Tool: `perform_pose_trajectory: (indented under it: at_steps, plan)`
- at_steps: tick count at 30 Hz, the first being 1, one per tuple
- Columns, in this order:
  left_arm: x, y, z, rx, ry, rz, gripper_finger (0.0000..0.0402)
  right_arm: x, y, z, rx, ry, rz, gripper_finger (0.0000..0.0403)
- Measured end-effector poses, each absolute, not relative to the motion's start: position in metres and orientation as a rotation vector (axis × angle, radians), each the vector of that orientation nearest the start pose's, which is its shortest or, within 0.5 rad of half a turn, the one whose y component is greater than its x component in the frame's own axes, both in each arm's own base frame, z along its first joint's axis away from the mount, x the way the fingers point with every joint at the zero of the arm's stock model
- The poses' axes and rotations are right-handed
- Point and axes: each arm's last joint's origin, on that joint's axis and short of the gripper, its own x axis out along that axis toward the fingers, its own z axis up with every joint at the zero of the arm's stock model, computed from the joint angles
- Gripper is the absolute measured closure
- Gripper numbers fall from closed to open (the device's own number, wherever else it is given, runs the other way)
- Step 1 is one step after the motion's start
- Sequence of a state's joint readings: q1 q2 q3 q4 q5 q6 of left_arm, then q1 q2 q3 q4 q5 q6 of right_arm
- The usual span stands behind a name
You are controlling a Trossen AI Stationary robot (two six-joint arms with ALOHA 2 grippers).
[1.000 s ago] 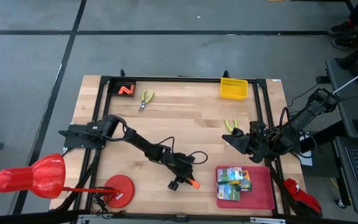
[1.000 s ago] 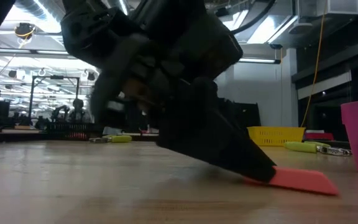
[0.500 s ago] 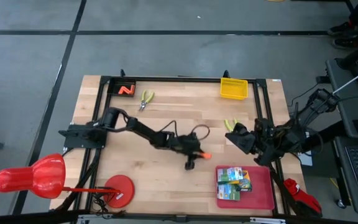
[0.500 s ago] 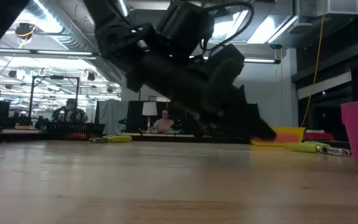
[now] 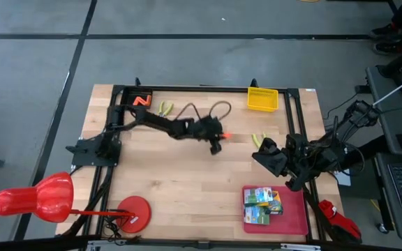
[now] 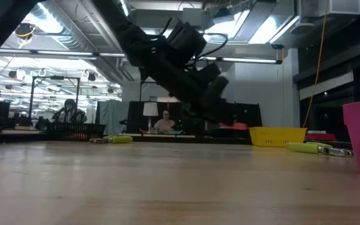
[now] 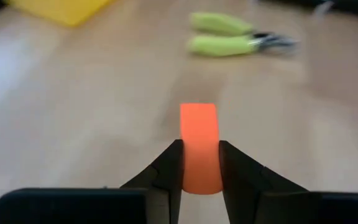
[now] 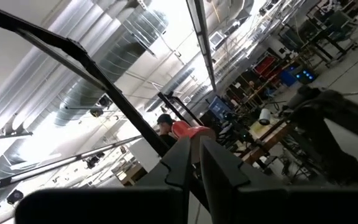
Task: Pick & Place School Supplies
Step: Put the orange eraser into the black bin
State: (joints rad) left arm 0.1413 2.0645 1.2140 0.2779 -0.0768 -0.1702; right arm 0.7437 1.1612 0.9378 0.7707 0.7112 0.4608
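Left wrist view shows the left gripper (image 7: 200, 163) clamped on an orange stub (image 7: 199, 146), carried above the table's (image 5: 187, 174) middle toward the back of the table. It looks light, stiff and smooth, best pinched across its flat sides; no writing is readable. The right gripper (image 5: 265, 155) waits near the red tray (image 5: 295, 217), fingers nearly together.

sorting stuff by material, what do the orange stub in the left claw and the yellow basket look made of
The orange stub, pinched in the left claw, looks like matte wax or plastic: flat, even colour, no shine. The yellow basket looks like mesh, probably coated wire or plastic; its grid pattern shows from above.
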Motion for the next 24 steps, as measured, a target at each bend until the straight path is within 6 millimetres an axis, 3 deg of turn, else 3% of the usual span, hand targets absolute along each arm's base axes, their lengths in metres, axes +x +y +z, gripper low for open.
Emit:
perform_pose_trajectory:
  at_steps: [11, 19, 24]
  plan:
    - [0.379, 0.148, 0.156, -0.185, 0.79, 0.334, 0.0322, 0.192, 0.151, 0.397, 0.789, -0.402, 0.116, 0.0364]
    - [0.337, 0.187, 0.165, -0.222, 0.953, 0.34, 0.0322, 0.187, 0.146, 0.403, 0.752, -0.442, 0.1, 0.0364]
    - [0.303, 0.202, 0.174, -0.258, 0.967, 0.401, 0.0327, 0.182, 0.142, 0.408, 0.729, -0.465, 0.099, 0.0364]
